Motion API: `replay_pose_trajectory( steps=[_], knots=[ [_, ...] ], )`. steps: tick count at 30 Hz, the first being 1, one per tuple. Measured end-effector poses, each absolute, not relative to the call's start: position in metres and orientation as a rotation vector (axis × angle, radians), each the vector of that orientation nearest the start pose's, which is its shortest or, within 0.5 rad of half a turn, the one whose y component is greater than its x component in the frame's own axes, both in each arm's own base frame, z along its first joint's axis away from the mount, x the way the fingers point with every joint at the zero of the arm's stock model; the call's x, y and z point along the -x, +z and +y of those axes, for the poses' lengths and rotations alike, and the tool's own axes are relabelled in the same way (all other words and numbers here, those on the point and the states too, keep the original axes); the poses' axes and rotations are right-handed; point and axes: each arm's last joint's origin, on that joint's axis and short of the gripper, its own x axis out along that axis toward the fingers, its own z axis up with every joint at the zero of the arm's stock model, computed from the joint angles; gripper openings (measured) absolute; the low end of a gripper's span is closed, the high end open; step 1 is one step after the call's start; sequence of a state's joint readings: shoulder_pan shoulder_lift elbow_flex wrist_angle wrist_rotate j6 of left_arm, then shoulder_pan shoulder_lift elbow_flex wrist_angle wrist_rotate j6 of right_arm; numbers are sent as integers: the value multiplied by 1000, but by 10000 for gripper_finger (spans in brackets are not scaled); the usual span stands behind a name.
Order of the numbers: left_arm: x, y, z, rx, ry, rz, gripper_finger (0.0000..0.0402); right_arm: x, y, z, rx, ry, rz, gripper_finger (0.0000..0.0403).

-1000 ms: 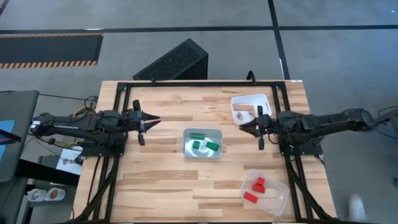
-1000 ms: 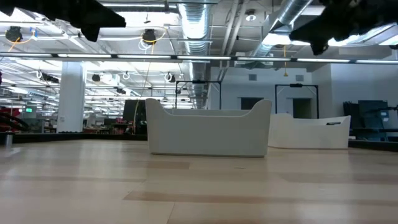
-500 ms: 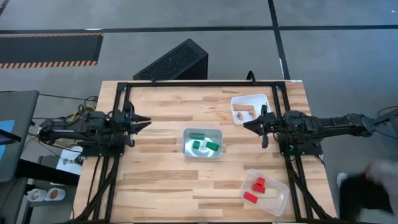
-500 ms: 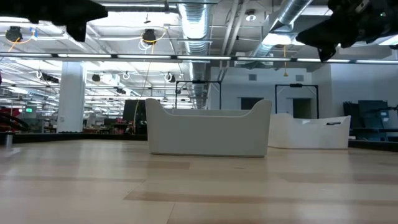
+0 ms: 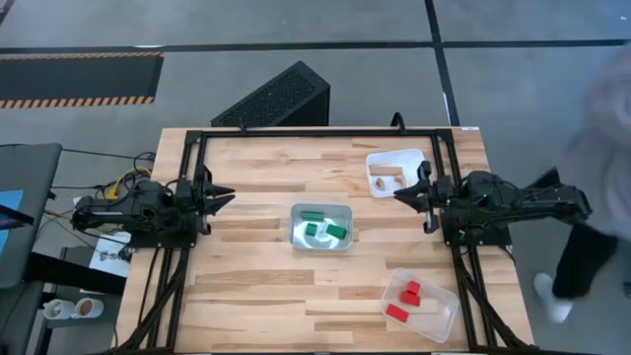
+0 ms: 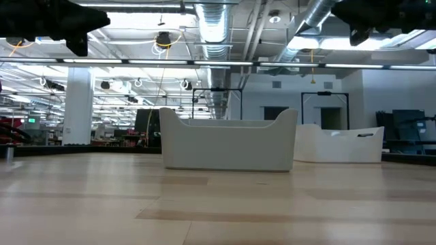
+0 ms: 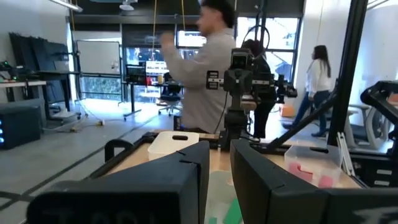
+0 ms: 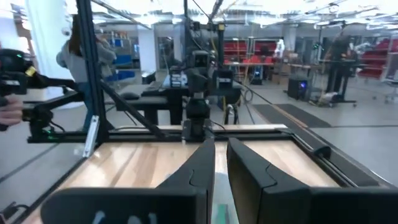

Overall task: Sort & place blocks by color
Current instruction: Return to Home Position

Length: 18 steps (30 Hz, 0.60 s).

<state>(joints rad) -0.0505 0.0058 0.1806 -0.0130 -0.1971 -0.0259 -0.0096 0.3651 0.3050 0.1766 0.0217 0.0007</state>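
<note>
Blocks (image 5: 314,232) sorted by colour: green blocks (image 5: 335,231) at the worktop's (image 5: 256,286) centre, red blocks (image 5: 407,294) by its near right corner, wood block (image 5: 386,178) toward its far right corner, just beside the right gripper (image 5: 398,194). The left gripper (image 5: 231,195) is held at the left edge. Both are nearly shut, empty.

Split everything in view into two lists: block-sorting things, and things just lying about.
Job: green blocks in silvery tray; red blocks in clear tray; wood blocks in white tray; left arm and right arm, flanking the table.
Lying about: black vented box behind it; two cups off its corner; a person.
</note>
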Motion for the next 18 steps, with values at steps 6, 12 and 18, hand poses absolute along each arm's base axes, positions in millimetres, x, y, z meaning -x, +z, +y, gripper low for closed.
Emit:
replay_pose_trajectory(
  steps=[6, 12, 18],
  knots=[
    [-82, 223, 1, 13, 137, -188, 53, -101, 254, -6, 5, -56, -124, 63],
    [-90, 200, 1, 45, 134, -163, 53, -85, 255, -7, 14, -41, -165, 63],
    [-95, 185, 1, 71, 134, -196, 53, -82, 222, -7, -5, -48, -175, 63]
  ],
)
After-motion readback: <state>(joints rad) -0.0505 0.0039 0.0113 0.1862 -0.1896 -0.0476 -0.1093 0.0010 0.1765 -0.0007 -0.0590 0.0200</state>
